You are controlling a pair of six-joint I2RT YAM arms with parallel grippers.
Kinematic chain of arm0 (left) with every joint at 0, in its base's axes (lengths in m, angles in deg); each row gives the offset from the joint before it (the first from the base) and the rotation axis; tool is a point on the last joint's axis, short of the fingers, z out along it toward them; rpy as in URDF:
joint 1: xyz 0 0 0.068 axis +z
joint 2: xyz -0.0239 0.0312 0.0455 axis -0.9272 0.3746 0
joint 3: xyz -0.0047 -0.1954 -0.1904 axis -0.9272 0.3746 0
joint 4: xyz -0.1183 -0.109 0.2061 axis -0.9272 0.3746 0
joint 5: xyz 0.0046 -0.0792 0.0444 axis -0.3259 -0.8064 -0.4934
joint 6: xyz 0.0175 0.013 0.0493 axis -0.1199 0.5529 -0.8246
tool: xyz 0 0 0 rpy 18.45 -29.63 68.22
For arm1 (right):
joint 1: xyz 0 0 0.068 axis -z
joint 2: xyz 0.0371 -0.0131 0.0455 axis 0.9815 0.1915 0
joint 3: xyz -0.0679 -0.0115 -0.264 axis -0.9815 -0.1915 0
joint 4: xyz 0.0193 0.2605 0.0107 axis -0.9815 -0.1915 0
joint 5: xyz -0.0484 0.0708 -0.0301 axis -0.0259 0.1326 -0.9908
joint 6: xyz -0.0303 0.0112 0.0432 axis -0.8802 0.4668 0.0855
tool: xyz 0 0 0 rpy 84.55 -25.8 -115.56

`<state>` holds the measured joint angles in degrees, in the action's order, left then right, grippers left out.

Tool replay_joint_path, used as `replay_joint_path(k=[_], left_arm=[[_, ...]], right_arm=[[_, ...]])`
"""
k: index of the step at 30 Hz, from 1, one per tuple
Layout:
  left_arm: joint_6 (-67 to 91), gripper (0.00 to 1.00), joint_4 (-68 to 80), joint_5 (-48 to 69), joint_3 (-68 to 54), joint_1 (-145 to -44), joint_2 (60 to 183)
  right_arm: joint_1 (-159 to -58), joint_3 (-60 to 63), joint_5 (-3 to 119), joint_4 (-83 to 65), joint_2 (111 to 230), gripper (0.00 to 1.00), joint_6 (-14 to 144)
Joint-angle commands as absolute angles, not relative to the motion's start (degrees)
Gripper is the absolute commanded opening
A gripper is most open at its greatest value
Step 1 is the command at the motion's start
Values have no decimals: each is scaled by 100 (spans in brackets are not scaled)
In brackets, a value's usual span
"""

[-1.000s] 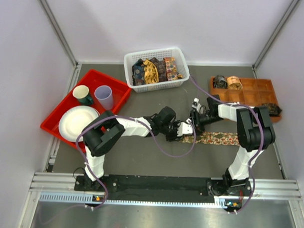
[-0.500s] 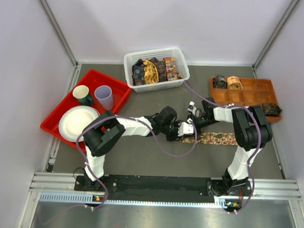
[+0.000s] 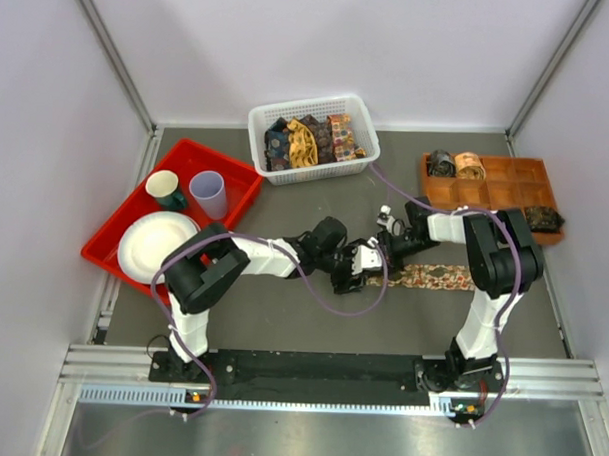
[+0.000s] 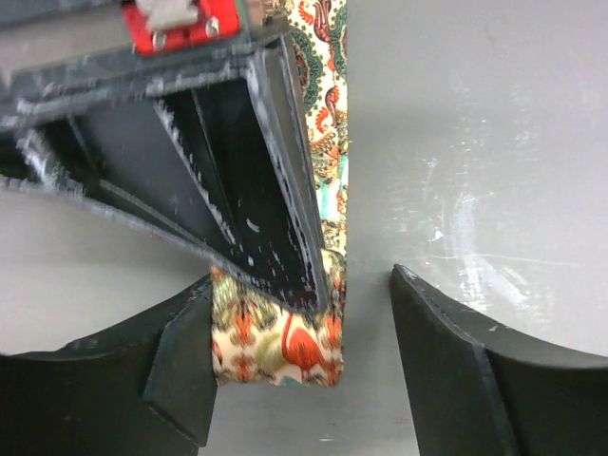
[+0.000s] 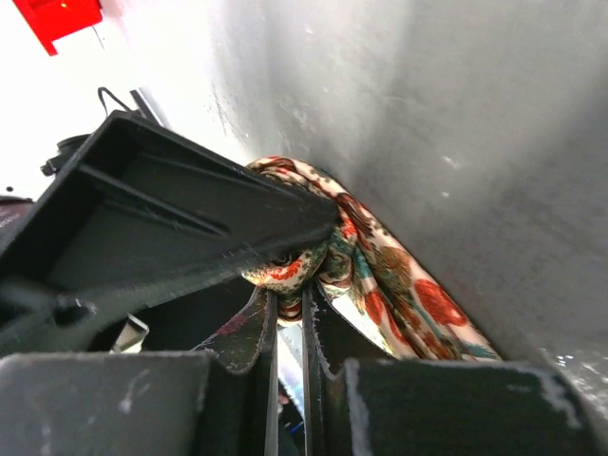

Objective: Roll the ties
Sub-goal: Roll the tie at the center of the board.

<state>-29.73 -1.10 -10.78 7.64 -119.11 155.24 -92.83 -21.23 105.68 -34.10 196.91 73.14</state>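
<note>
Right tool (image 5: 290,309) pinching tie (image 5: 380,275), left tool (image 4: 302,285) agape

Nothing legible shows in any of the three views: no words, labels, brand marks, numbers or signs. The tie (image 4: 285,353) bears only a printed pattern of orange-red and green shapes, not letters.
</note>
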Motion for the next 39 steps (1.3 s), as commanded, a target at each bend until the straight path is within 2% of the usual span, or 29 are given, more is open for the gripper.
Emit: replay_joint_path(k=[1,12,23,25,26,29,30,32,33,36,39], left_arm=[[-2398,73,-272,-1369,1439,-11731,15672],[-1614,72,-2894,-2335,1984,-11318,16030],[-1360,64,-3739,-2670,1818,-11273,16655],[-1359,59,-3661,-2583,1730,-11291,16691],[-1429,50,-3495,-2565,1634,-11291,16673],[-1963,36,-2328,-2302,1441,-11300,16428],[-2105,34,-2029,-2232,1422,-11308,16357],[-2395,30,-1140,-1977,1352,-11317,16191],[-2483,28,-816,-1915,1308,-11317,16164],[-2686,27,-93,-1686,1255,-11361,16058],[-2792,27,329,-1423,1185,-11475,15996]], right_arm=[[-9162,-2040,9613,-3523,20045,0,7046],[-8942,-1706,8970,-4156,20388,0,6897],[-8898,-1556,8689,-4437,20608,0,6756],[-8889,-1521,8723,-4481,20643,0,6713],[-8898,-1469,8776,-4507,20652,0,6686],[-8898,-1311,9058,-4692,20556,0,6502],[-8898,-1275,9119,-4744,20407,8,6423],[-8863,-1214,9119,-4955,20240,16,6186],[-8854,-1213,9215,-5034,20134,25,6107],[-8749,-1240,9303,-5272,19704,43,5930],[-8687,-1266,9522,-5386,19282,45,5895]])
